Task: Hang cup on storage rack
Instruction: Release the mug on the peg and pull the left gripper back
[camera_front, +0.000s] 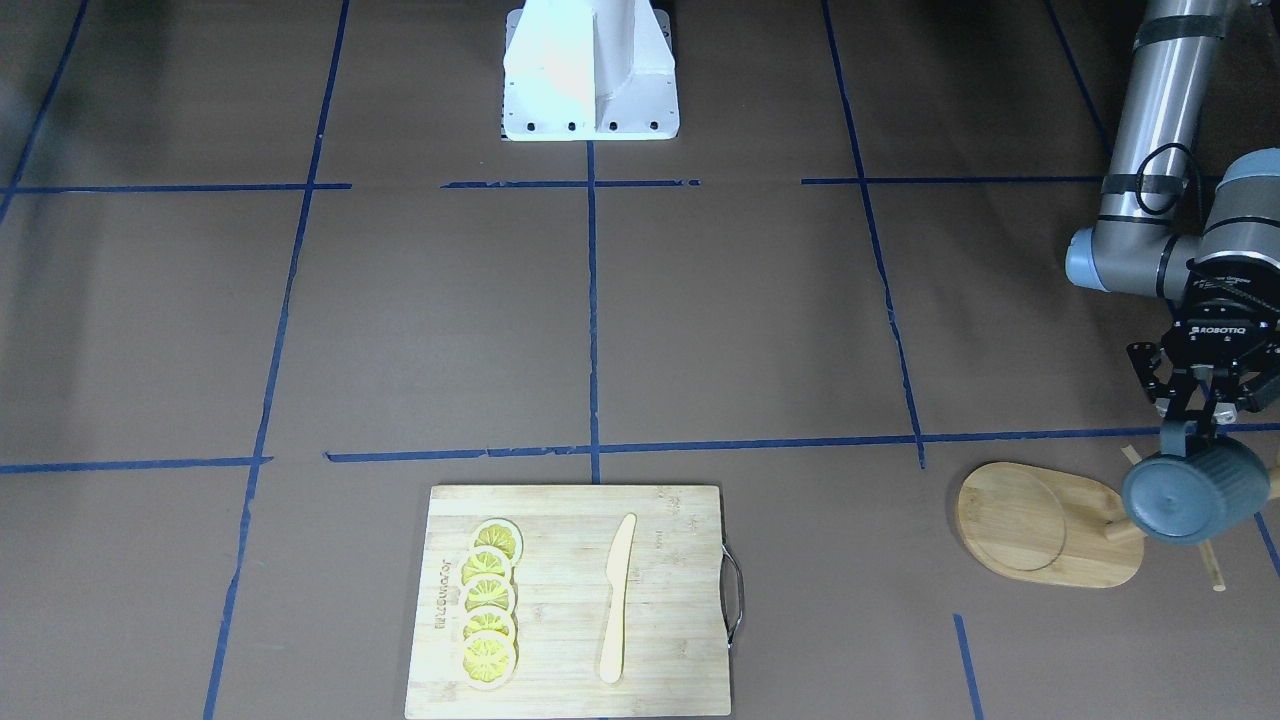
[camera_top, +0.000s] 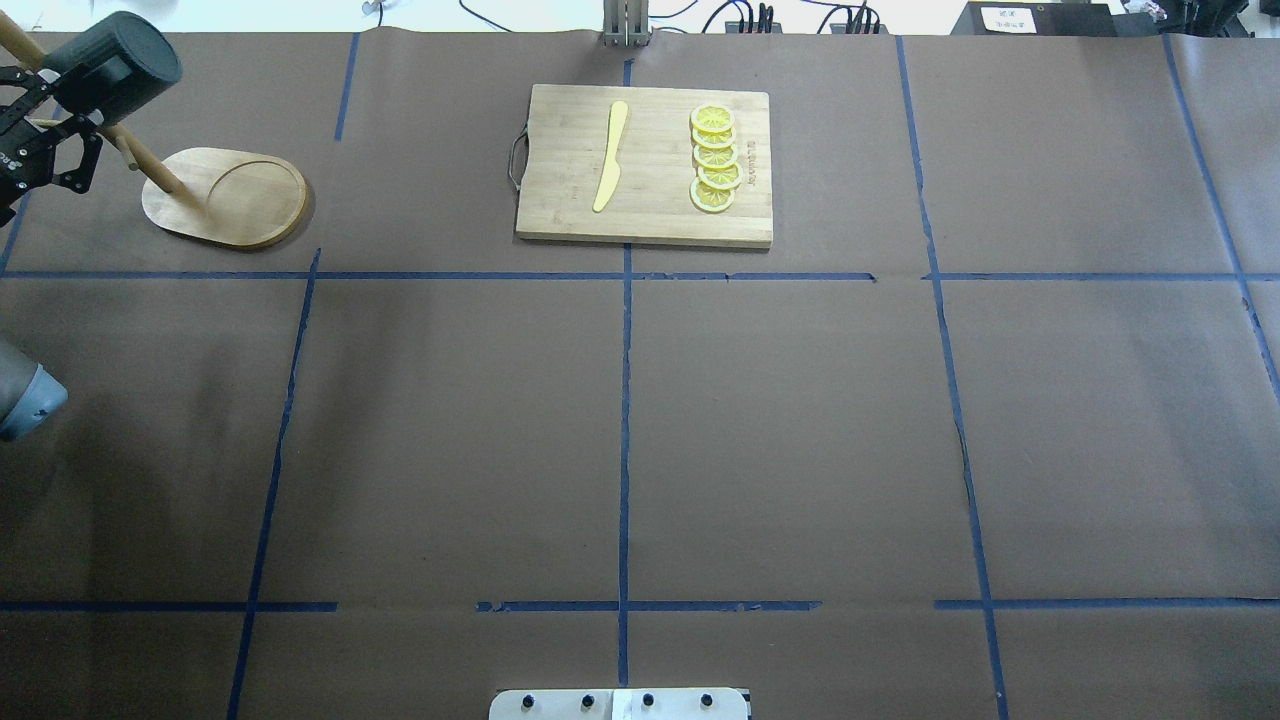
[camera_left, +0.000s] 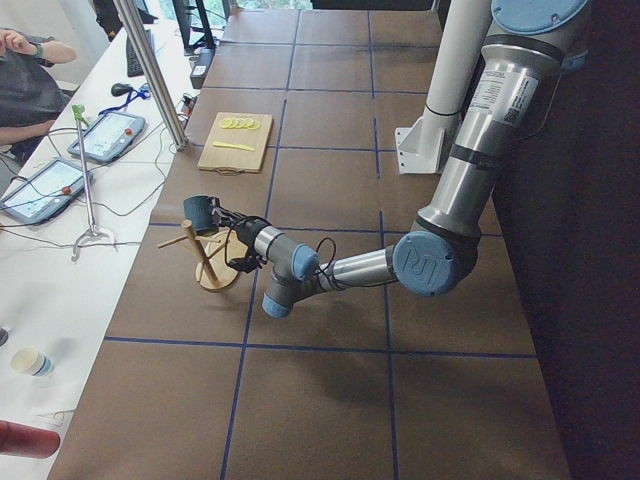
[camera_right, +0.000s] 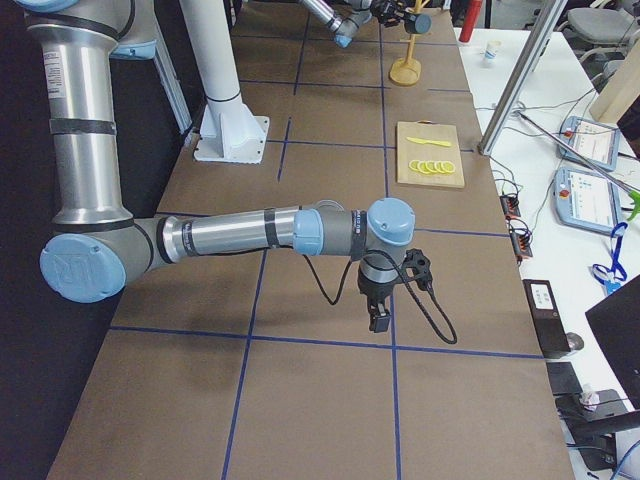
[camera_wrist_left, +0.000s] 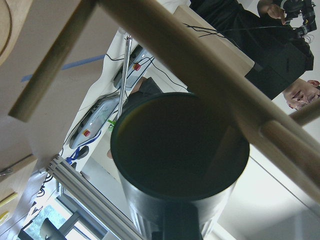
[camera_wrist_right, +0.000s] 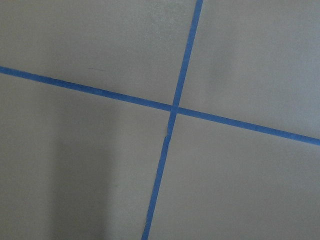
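Observation:
The dark teal-grey cup (camera_front: 1195, 490) lies on its side in the air, held by its handle in my left gripper (camera_front: 1203, 425), which is opening to let it go. The cup sits against the upper post and pegs of the bamboo storage rack (camera_front: 1040, 525), above the post end of its oval base. In the overhead view the cup (camera_top: 110, 65) is at the far left, over the rack's slanting post (camera_top: 150, 165). The left wrist view looks into the cup's dark mouth (camera_wrist_left: 180, 145), with a rack peg (camera_wrist_left: 200, 65) crossing just in front. My right gripper (camera_right: 380, 318) hangs over bare table far from the rack; I cannot tell whether it is open.
A bamboo cutting board (camera_front: 570, 600) with a metal handle carries several lemon slices (camera_front: 490, 605) and a yellow knife (camera_front: 617, 595) on the operators' side of the table's middle. The robot's white base (camera_front: 590, 70) stands opposite. Operators and tablets are beyond the table edge (camera_left: 60, 180).

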